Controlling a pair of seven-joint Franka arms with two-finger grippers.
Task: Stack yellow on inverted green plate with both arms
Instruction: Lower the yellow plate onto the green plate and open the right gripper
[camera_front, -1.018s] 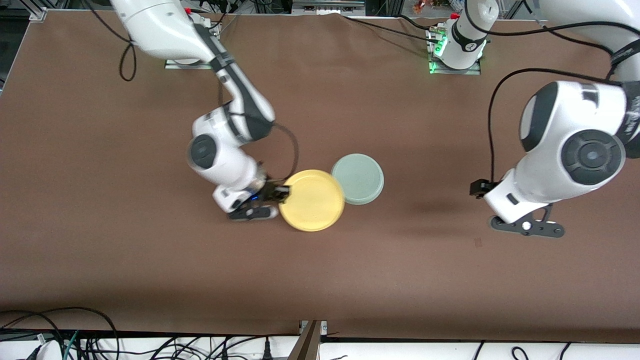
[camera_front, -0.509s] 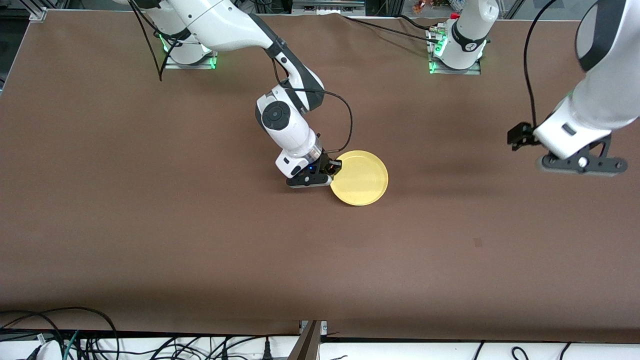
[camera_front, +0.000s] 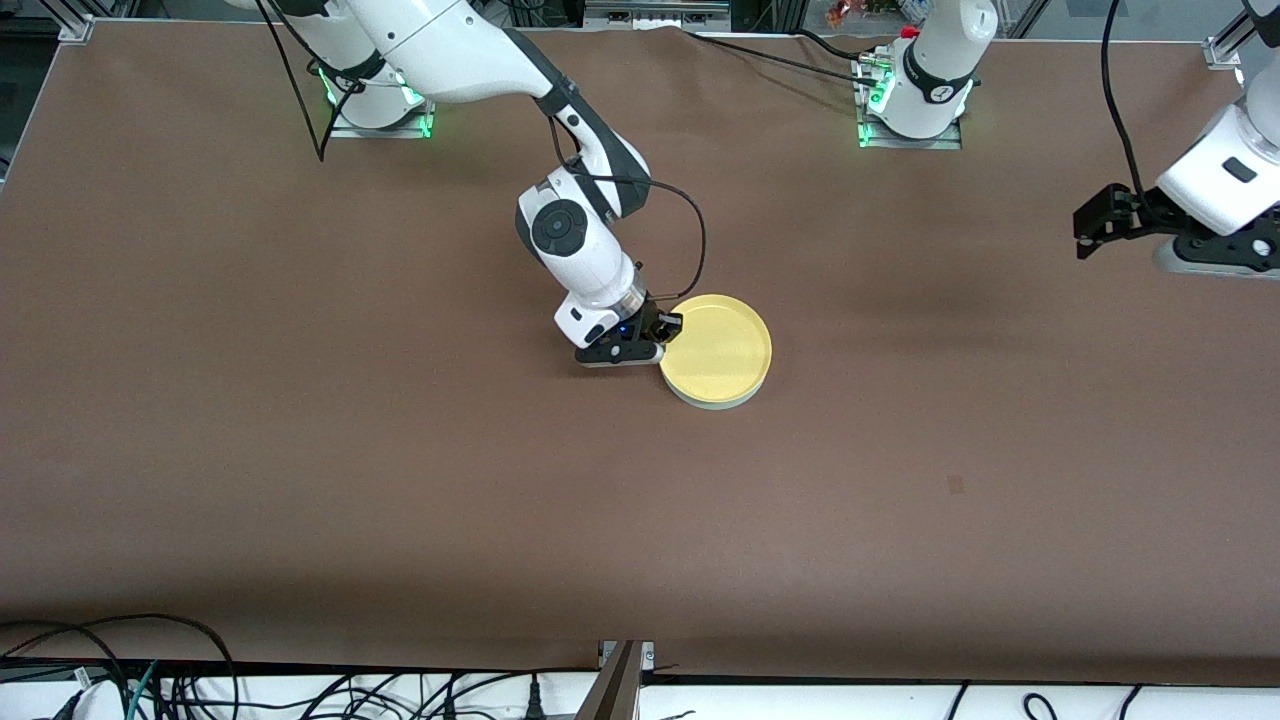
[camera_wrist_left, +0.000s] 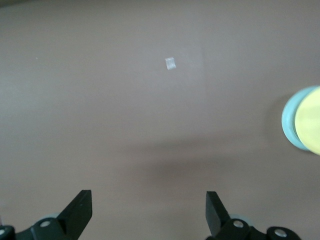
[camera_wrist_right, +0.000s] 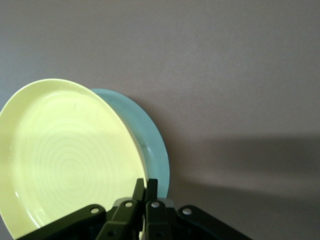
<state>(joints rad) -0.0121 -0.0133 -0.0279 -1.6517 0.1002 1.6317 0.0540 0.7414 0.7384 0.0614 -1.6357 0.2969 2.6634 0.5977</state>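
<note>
The yellow plate (camera_front: 720, 345) lies right way up over the pale green plate (camera_front: 716, 402), of which only a thin edge shows nearer the front camera. My right gripper (camera_front: 668, 327) is shut on the yellow plate's rim at the side toward the right arm's end. In the right wrist view the gripper (camera_wrist_right: 146, 187) pinches that rim; the yellow plate (camera_wrist_right: 65, 155) sits tilted over the green plate (camera_wrist_right: 152, 145). I cannot tell whether the two plates touch. My left gripper (camera_front: 1095, 222) is open and empty, up over the left arm's end of the table, also in its wrist view (camera_wrist_left: 148, 210).
The brown table (camera_front: 400, 480) is bare around the plates. The arm bases (camera_front: 915, 100) stand along the edge farthest from the front camera. Cables hang off the edge nearest the front camera. A small pale mark (camera_wrist_left: 170, 63) is on the tabletop.
My right gripper carried the yellow plate from beside the green plate to over it, then lowered it a little. My left arm drew away toward its end of the table.
</note>
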